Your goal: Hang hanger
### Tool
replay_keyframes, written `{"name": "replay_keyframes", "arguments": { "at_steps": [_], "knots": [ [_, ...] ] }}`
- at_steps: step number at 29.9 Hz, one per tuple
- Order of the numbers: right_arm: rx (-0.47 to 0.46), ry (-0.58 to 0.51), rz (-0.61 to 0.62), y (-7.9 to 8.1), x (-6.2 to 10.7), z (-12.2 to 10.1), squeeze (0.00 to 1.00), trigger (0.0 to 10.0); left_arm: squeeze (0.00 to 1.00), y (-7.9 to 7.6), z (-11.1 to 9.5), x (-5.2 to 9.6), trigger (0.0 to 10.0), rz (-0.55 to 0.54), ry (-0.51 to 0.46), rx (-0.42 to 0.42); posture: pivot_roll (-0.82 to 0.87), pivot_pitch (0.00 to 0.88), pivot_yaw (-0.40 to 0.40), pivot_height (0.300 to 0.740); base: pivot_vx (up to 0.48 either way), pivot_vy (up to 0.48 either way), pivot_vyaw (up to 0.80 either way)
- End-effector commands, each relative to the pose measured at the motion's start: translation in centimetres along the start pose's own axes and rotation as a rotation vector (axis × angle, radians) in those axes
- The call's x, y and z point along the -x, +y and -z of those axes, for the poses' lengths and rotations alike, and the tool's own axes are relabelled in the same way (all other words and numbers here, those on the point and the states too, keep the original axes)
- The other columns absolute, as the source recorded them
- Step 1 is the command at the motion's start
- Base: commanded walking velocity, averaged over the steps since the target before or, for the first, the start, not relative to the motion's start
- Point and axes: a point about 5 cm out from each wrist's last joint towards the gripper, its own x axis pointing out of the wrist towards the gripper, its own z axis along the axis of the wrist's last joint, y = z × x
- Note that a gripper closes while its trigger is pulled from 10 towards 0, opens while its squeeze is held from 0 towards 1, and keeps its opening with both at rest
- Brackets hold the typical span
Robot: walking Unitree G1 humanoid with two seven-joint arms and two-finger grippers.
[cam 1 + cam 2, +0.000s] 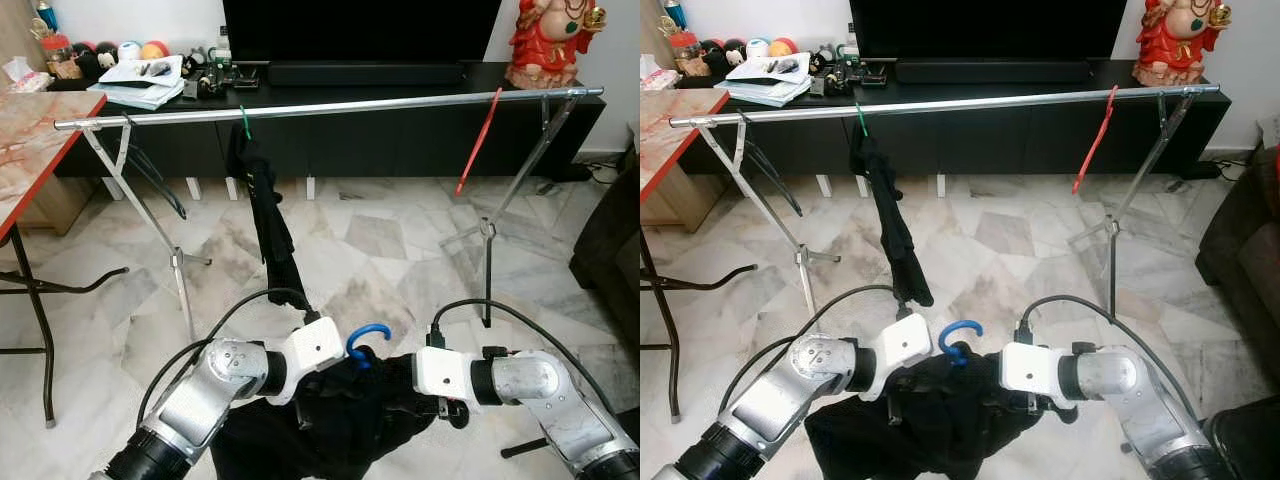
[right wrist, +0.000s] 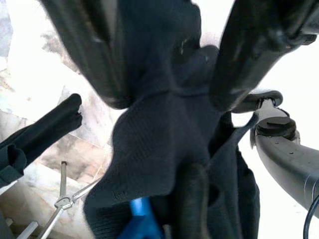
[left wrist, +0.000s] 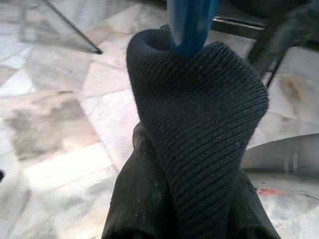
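Both arms low over marble floor (image 1: 400,240), the left in a dark garment on a blue hanger, the right not holding it.

One silver rail (image 1: 330,107) spans the room, carrying one black garment on a green hook (image 1: 258,190) and one bare red hanger (image 1: 478,143). Blue hanger (image 1: 366,342): curved hook poking up from black knit garment (image 1: 340,420), between the grippers. Right gripper (image 2: 169,69) open around the knit fabric. Left gripper (image 1: 902,392) buried in cloth; finger state cannot be told.
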Motion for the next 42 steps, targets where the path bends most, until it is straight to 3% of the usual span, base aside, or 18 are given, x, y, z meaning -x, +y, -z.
{"name": "replay_keyframes", "arguments": {
  "at_steps": [1,5,11,12,13,14,15,16,19,21,24,25,26,28,32,35,37,42],
  "knots": [
    [0.014,0.008,0.001,-0.1,0.5,-0.1,1.00,10.0,0.00,0.6,0.3,0.6,0.0,-0.055,-0.008,-0.002,-0.10,0.099,0.029,0.740,0.000,0.000,0.00],
    [0.023,0.038,0.016,-0.2,0.7,0.2,1.00,10.0,0.00,0.9,1.0,0.8,0.0,-0.107,0.006,0.000,-0.11,0.087,0.036,0.740,0.000,0.000,0.00],
    [-0.026,0.111,0.192,-1.4,1.0,1.5,0.96,10.0,0.00,2.1,2.7,1.2,0.0,-0.280,0.037,0.018,-0.12,0.067,0.044,0.740,0.000,0.000,0.00],
    [-0.059,0.119,0.263,-1.7,0.9,1.9,0.52,10.0,0.00,2.6,3.1,1.4,1.5,-0.361,0.043,0.008,-0.12,0.058,0.048,0.740,0.000,0.000,0.00],
    [-0.139,0.121,0.370,-1.9,0.6,2.6,0.14,10.0,0.00,3.4,3.8,1.8,4.7,-0.480,0.060,-0.005,-0.13,0.049,0.054,0.740,0.000,0.000,0.00],
    [-0.196,0.110,0.422,-1.8,0.2,3.0,0.02,10.0,0.00,3.6,4.2,1.9,8.7,-0.524,0.073,0.000,-0.13,0.046,0.055,0.740,0.000,0.000,0.00],
    [-0.232,0.104,0.452,-1.8,0.0,3.2,0.02,10.0,0.00,3.7,4.5,2.0,8.7,-0.544,0.081,0.004,-0.13,0.046,0.055,0.740,0.000,0.000,0.00],
    [-0.270,0.105,0.492,-1.7,-0.3,3.5,0.00,10.0,0.00,3.8,4.7,2.1,10.0,-0.571,0.080,0.010,-0.13,0.037,0.058,0.740,0.000,0.000,0.00],
    [-0.493,0.143,0.649,0.0,-2.0,5.7,0.00,10.0,0.00,4.0,5.8,2.4,10.0,-0.677,0.059,0.053,-0.12,0.015,0.067,0.740,0.000,0.000,0.00],
    [-0.580,0.158,0.687,1.1,-2.7,6.5,0.00,10.0,0.00,3.9,6.2,2.6,10.0,-0.710,0.044,0.082,-0.12,0.008,0.069,0.740,0.000,0.000,0.00],
    [-0.748,0.166,0.769,3.5,-4.0,8.1,0.00,10.0,0.00,3.8,7.3,3.3,10.0,-0.786,0.028,0.130,-0.12,0.000,0.075,0.740,0.000,0.000,0.00],
    [-0.843,0.203,0.808,5.0,-4.6,9.2,0.00,10.0,0.00,3.7,7.9,3.9,10.0,-0.837,0.015,0.167,-0.13,0.000,0.076,0.740,0.000,0.000,0.00],
    [-0.843,0.203,0.808,5.0,-4.6,9.2,0.00,10.0,0.00,3.7,7.9,3.9,10.0,-0.837,0.015,0.167,-0.13,0.000,0.076,0.740,0.000,0.000,0.00],
    [-0.974,0.265,0.817,7.5,-5.4,10.4,0.00,10.0,0.00,3.4,8.6,4.3,10.0,-0.861,-0.004,0.203,-0.13,0.000,0.079,0.740,0.000,0.000,0.00],
    [-1.186,0.329,0.835,10.8,-6.3,11.5,0.00,10.0,0.00,2.5,9.8,4.7,10.0,-0.886,-0.001,0.246,-0.13,0.000,0.083,0.740,0.000,0.000,0.00],
    [-1.419,0.385,0.900,14.5,-6.9,12.1,0.00,10.0,0.00,1.7,10.9,5.9,10.0,-0.959,-0.015,0.305,-0.13,0.000,0.086,0.740,0.000,0.000,0.00],
    [-1.431,0.433,0.907,16.2,-7.2,12.1,0.00,10.0,0.00,1.1,11.6,6.4,10.0,-0.993,-0.010,0.343,-0.13,0.000,0.090,0.740,0.000,0.000,0.00],
    [-1.424,0.456,0.878,17.9,-7.8,11.8,0.00,10.0,0.00,0.6,12.3,7.3,10.0,-1.062,-0.031,0.400,-0.13,0.000,0.093,0.740,0.000,0.000,0.00]
  ]
}}
